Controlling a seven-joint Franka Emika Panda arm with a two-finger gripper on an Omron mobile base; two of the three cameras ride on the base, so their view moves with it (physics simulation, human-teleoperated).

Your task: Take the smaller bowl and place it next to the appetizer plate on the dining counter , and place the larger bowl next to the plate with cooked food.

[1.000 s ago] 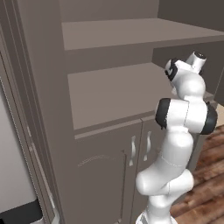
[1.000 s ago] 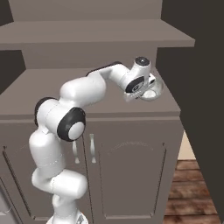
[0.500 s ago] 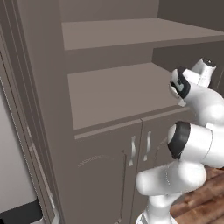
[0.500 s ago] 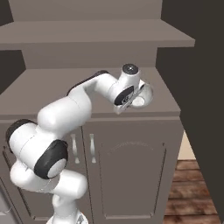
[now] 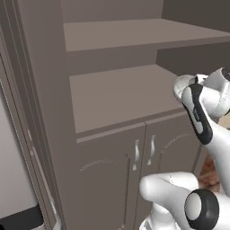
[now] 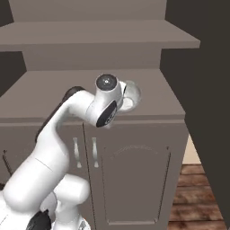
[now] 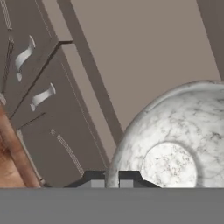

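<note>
The claw (image 7: 112, 177) is closed on the near rim of the bowl (image 7: 175, 144), a grey-white speckled one seen from above in the hand view, its 2 dark tips together at the rim. In the right base view the bowl (image 6: 130, 95) is held in the air in front of the grey-brown desk (image 6: 54, 92), just right of the white wrist. Below are cabinet doors with 2 pale handles (image 6: 85, 152).
</note>
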